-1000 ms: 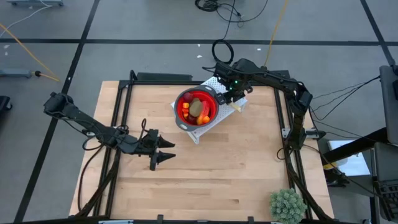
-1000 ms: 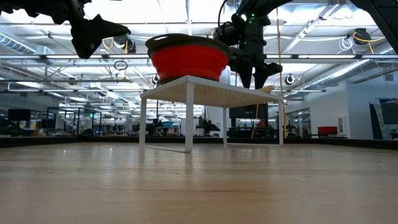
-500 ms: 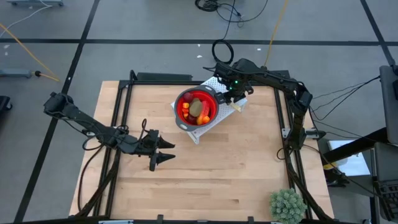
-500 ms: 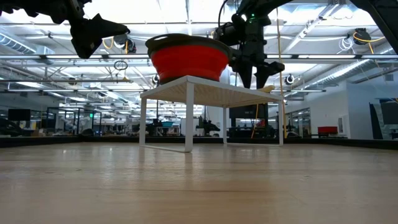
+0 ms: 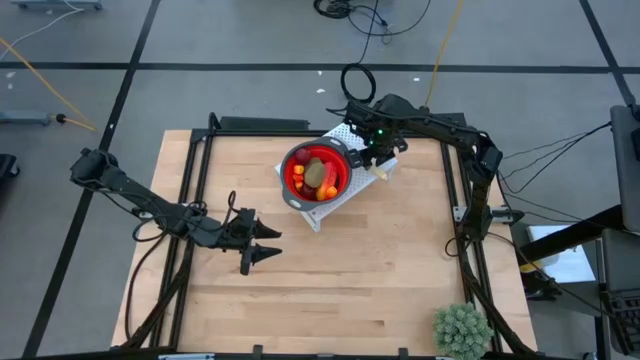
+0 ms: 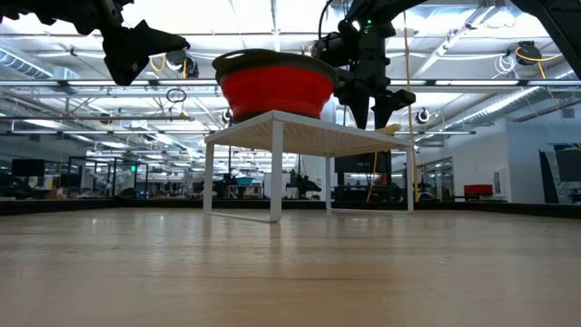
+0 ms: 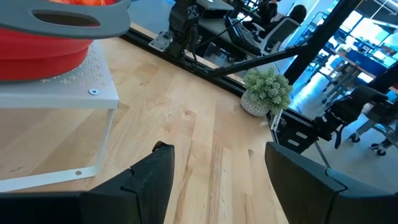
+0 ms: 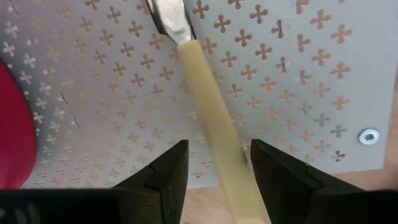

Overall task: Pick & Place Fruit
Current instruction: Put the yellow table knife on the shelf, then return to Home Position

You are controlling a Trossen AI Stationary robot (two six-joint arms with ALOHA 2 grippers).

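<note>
STEP: fruit [image 5: 316,175] lies in red bowl [image 5: 316,172] just beside right gripper [image 8: 215,163] | GRIP: jaws parted, empty, straddling knife handle [image 8: 213,127] on white rack [image 5: 340,203] | LEFT: left gripper [image 7: 214,163] open, idle, well apart | NEXT: judged — placing looks complete; lift clear of knife.

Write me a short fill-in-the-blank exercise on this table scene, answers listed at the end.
1. The fruit lies inside the red ____, which sits on the white perforated stand.
2. The right gripper has its open fingers on either side of the knife's cream ____.
3. The left gripper is open and holds ____.
4. The spiky green plant ball sits at the table corner nearest the ____ arm.

Missing words: bowl; handle; nothing; right
</note>
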